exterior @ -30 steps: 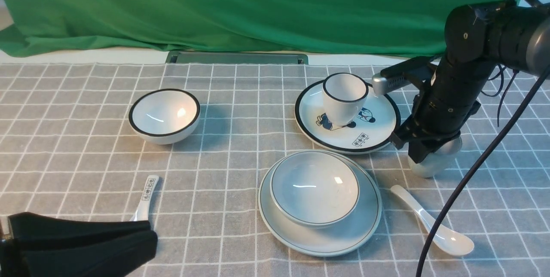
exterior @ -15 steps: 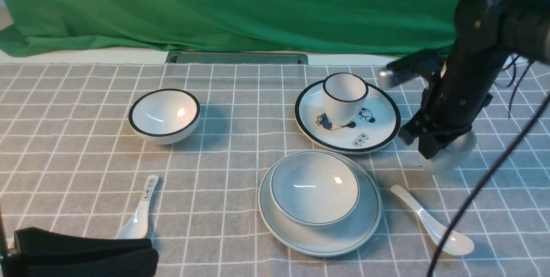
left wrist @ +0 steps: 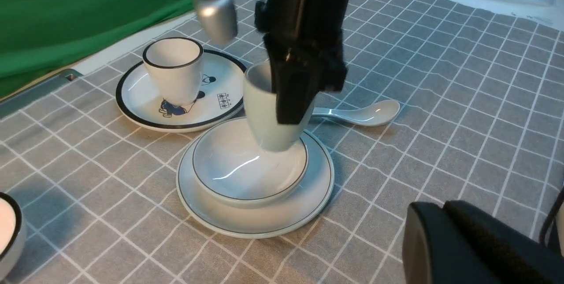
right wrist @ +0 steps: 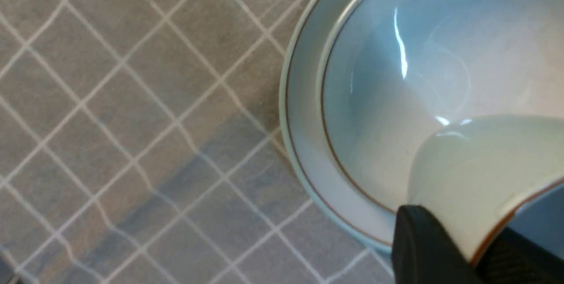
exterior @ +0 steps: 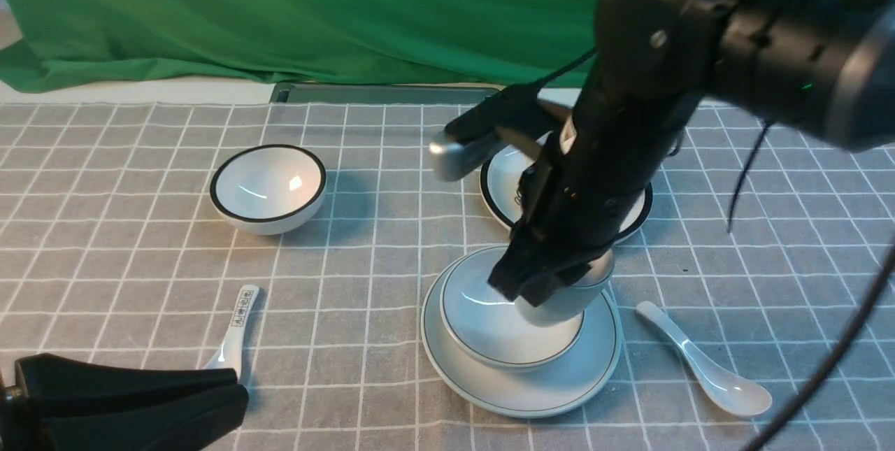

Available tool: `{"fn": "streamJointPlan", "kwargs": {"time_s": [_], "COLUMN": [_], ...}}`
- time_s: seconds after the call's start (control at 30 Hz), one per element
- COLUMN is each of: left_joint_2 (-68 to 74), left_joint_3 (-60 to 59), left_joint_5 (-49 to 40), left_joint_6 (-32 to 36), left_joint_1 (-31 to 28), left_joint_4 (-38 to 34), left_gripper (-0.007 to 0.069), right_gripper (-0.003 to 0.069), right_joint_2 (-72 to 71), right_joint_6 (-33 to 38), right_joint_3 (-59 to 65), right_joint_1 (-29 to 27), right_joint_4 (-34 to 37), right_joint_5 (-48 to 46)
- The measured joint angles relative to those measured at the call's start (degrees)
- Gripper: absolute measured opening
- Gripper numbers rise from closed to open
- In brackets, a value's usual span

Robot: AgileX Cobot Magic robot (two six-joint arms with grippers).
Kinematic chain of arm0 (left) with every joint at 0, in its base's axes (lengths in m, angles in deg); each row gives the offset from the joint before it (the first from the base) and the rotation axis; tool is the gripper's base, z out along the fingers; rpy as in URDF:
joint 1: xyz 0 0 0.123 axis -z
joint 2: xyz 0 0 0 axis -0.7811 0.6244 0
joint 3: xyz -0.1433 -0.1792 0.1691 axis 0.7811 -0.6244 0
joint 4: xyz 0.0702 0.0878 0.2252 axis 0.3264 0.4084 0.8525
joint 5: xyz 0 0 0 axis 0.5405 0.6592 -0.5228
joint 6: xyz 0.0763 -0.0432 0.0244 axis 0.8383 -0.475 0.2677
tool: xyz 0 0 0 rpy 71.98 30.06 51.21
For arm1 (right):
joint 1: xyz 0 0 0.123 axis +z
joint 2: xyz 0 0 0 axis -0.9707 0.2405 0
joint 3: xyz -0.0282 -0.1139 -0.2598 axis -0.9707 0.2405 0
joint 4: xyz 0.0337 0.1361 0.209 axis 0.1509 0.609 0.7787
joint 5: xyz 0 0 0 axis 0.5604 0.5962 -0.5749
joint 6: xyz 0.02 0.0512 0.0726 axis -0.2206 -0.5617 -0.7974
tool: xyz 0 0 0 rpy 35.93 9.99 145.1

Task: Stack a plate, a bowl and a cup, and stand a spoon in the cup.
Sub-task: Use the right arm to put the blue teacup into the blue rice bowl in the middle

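The pale plate (exterior: 559, 384) lies at the front middle with the pale bowl (exterior: 482, 325) sitting in it. My right gripper (exterior: 538, 283) is shut on the plain cup (exterior: 566, 304), one finger inside the rim and one outside. It holds the cup upright over the right part of the bowl's hollow (left wrist: 238, 174); I cannot tell whether the cup's base (left wrist: 273, 141) touches it. The plain white spoon (exterior: 706, 363) lies on the cloth right of the plate. My left gripper (exterior: 238, 395) is shut and empty at the front left.
A black-rimmed bowl (exterior: 268, 187) stands at the left. A black-rimmed cartoon plate (left wrist: 176, 99) with a black-rimmed cup (left wrist: 172, 70) on it stands behind the stack, mostly hidden by my right arm in the front view. A printed spoon (exterior: 234, 328) lies near my left gripper.
My right arm has lifted the cup from the right side of the table and carried it left, over the bowl. The left gripper has barely shifted.
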Motion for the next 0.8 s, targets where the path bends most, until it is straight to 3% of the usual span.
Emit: {"fn": "streamJointPlan", "kwargs": {"time_s": [0.43,0.53,0.7,0.8], "left_joint_2": [0.0,0.0,0.0,0.0], "left_joint_3": [0.0,0.0,0.0,0.0], "left_joint_5": [0.0,0.0,0.0,0.0], "left_joint_6": [0.1,0.1,0.1,0.1], "left_joint_1": [0.0,0.0,0.0,0.0], "left_joint_4": [0.5,1.0,1.6,1.7], "left_gripper": [0.0009,0.0009,0.0009,0.0009], "right_gripper": [0.009,0.012,0.0342,0.04], "right_joint_2": [5.3,5.3,5.3,5.0], "right_joint_6": [-0.8,-1.8,-2.9,-3.1], "right_joint_3": [0.0,0.0,0.0,-0.1], "right_joint_1": [0.0,0.0,0.0,0.0], "right_joint_4": [-0.2,-0.2,0.0,0.0], "right_joint_5": [5.5,7.0,7.8,7.3]}}
